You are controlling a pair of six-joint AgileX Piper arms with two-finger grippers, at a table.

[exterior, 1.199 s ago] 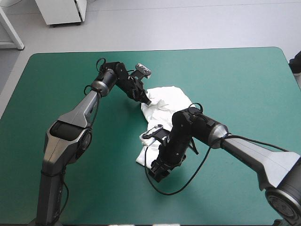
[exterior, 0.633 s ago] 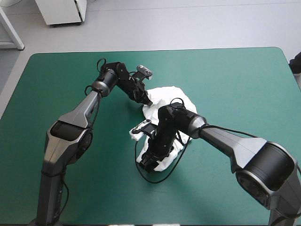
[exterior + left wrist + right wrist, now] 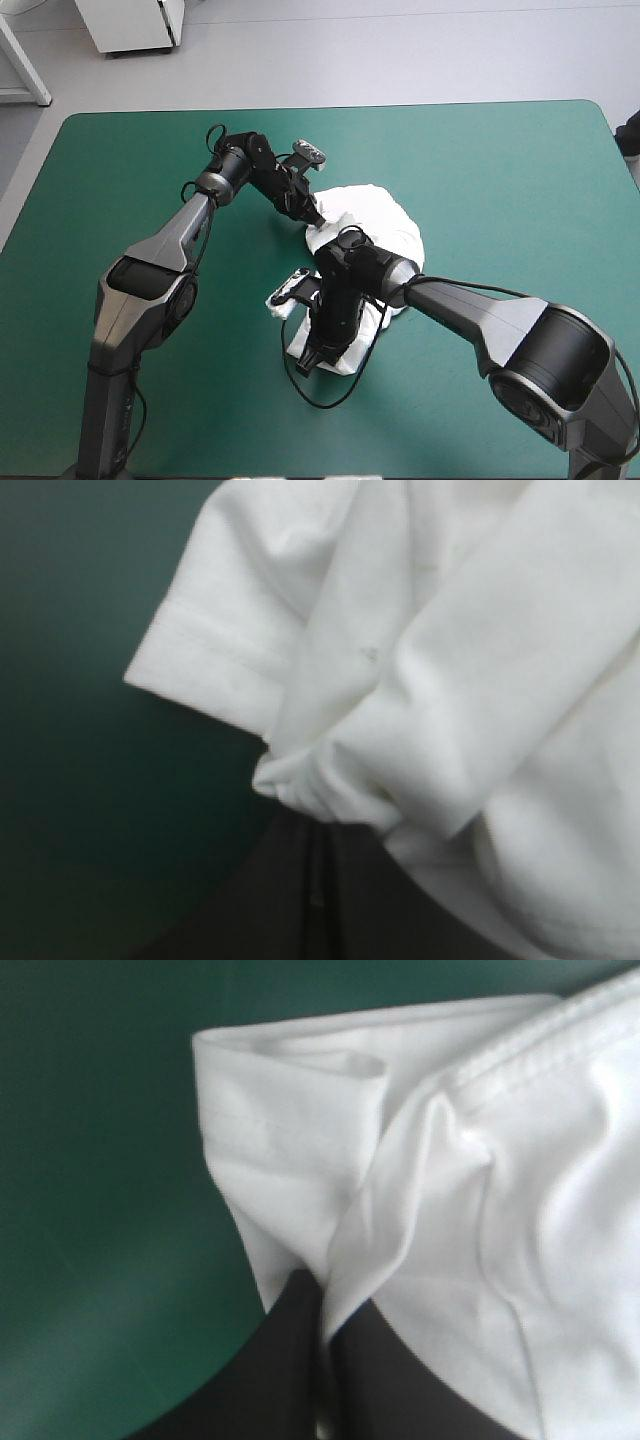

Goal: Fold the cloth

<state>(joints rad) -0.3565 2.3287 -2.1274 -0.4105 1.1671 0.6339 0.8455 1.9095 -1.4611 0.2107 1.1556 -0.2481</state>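
Right gripper (image 3: pixel 313 352) has just shut on the T-shirt (image 3: pixel 378 206).

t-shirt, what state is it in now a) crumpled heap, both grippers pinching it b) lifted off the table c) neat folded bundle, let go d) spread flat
A: the T-shirt lies bunched on the table, with the left gripper and the right gripper each shut on a fold.

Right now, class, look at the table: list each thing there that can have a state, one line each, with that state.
T-shirt, crumpled in a heap on the teal-green cover, not yet folded.
Left claw, shut on the T-shirt at the heap's far side.
Right claw, shut on the T-shirt at the heap's near end.
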